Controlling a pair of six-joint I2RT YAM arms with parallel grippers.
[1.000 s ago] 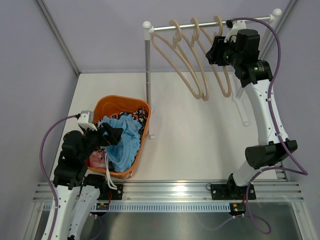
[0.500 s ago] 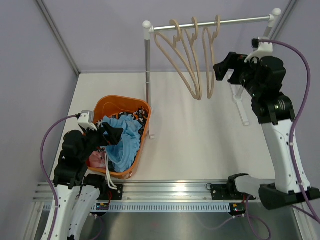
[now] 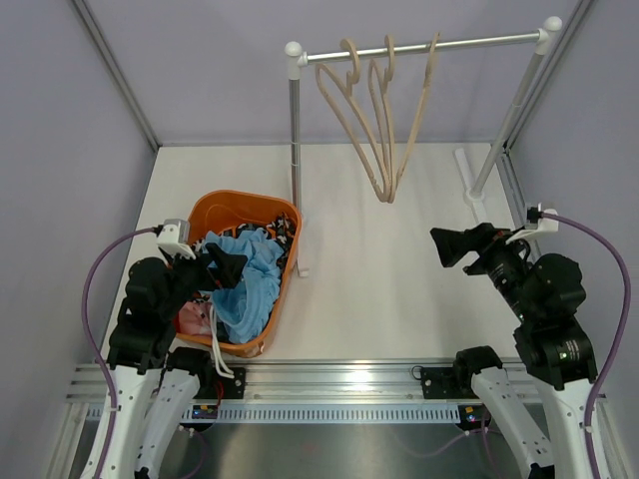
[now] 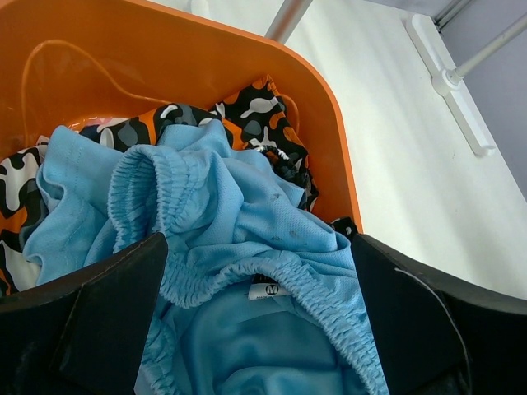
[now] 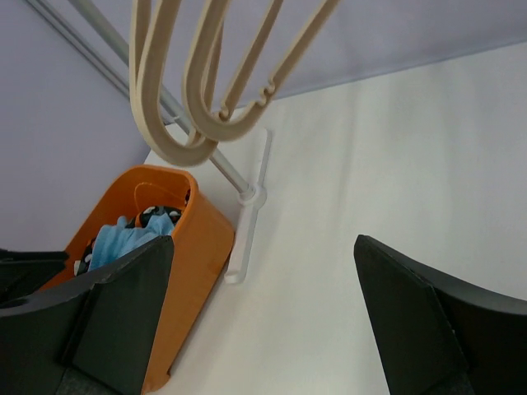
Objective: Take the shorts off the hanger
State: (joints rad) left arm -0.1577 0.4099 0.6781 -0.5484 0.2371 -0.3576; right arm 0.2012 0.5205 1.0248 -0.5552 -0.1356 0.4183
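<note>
Black right hand (image 3: 445,247) spread wide, empty.

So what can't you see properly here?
Pink blotchy fabric shorts: top view, only a sliver; the light blue fabric shorts and left gripper cover the rest.
Black fabric shorts with orange and white blotches: left wrist view, mostly buried under the blue pair.
Floor of the orange plastic basket: every view, clothes fill it.
Hooks of the three beige curved hangers: right wrist view, cut off by the top edge.
</note>
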